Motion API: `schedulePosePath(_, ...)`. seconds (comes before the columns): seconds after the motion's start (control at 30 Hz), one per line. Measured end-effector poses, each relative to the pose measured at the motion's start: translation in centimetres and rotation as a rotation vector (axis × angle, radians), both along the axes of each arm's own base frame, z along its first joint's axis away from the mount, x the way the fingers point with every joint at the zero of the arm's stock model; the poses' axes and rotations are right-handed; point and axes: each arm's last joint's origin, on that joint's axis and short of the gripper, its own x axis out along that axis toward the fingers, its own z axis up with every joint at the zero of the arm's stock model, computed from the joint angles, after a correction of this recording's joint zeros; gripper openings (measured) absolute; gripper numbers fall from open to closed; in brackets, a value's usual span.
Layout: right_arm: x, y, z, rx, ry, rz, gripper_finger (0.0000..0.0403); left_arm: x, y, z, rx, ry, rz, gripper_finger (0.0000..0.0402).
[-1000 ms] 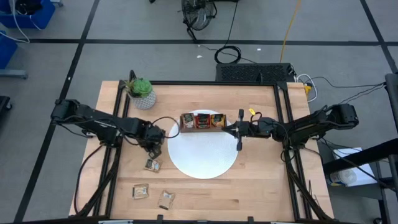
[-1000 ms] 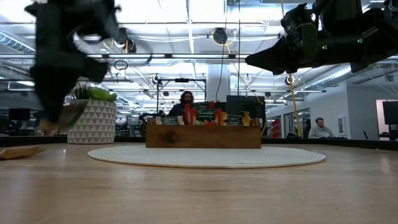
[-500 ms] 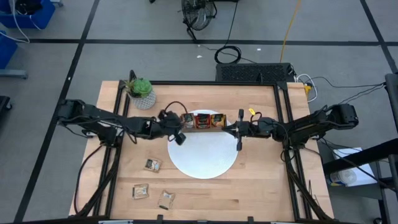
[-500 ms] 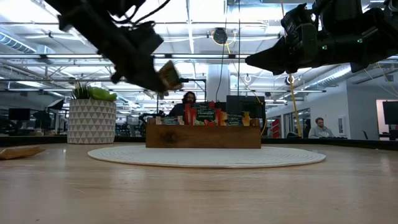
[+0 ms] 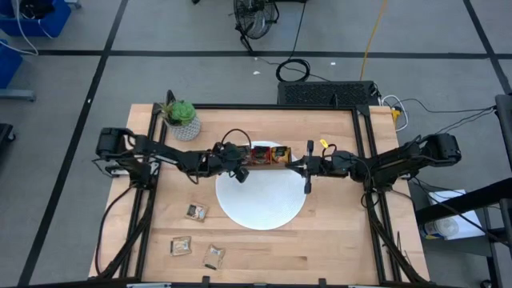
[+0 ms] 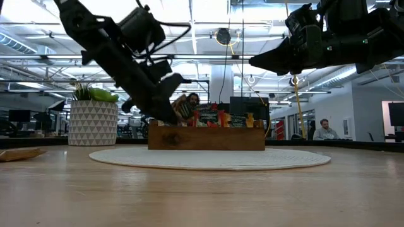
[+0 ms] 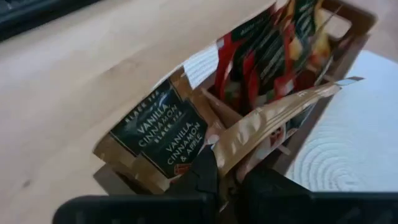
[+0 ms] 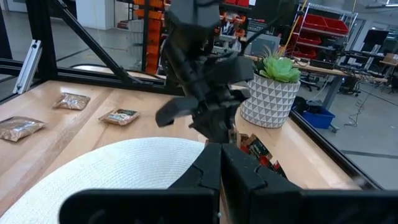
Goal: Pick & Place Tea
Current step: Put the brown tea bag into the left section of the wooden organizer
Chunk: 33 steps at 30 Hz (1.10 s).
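Note:
A brown wooden tray (image 5: 270, 155) with upright tea sachets stands at the far edge of the round white plate (image 5: 260, 202). My left gripper (image 5: 239, 158) slants down at the tray's left end, shut on a pale gold tea sachet (image 7: 280, 115). That sachet lies above the left compartment, next to a "Vanilla Cinnamon" sachet (image 7: 163, 133) standing inside. My right gripper (image 5: 307, 167) hangs shut and level off the tray's right end, touching nothing. Three more sachets (image 5: 196, 212) (image 5: 182, 246) (image 5: 214, 256) lie flat on the table near the front left. My left gripper pinches the gold sachet's near end (image 7: 231, 154) between its two fingers (image 7: 205, 175). It comes slanting down from the table's left. The sachet sticks out forward past the fingertips, seen edge-on, its far end (image 7: 339, 84) over the tray. Whether it touches the tray I cannot tell.
A potted plant (image 5: 183, 120) in a white patterned pot stands at the far left of the table. The black frame rails (image 5: 144, 200) run along both table sides. Bare wood lies in front of the plate. People sit in the room beyond the table (image 6: 325, 129).
My left gripper has carried the sachet from left of the plate toward the far right, over to the tray's left end. It has tipped from pointing almost straight down to slanting forward, and is now over the left compartment. My right arm has kept still.

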Motion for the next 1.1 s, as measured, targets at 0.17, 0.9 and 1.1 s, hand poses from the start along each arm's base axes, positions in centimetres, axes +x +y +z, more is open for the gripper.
schedulePosePath(0.17, 0.0, 0.0, 0.0, 0.0, 0.0, 0.0, 0.0, 0.3, 0.2, -0.6, 0.011, 0.015, -0.006, 0.003)
schedulePosePath(0.9, 0.0, 0.0, 0.0, 0.0, -0.001, 0.0, 0.0, 0.1, -0.4, 1.4, 0.064, -0.019, -0.08, 0.0197)
schedulePosePath(1.1, 0.0, 0.0, 0.0, 0.0, 0.0, 0.0, 0.0, 0.0, -0.3, 2.4, 0.089, -0.039, -0.09, 0.0196)
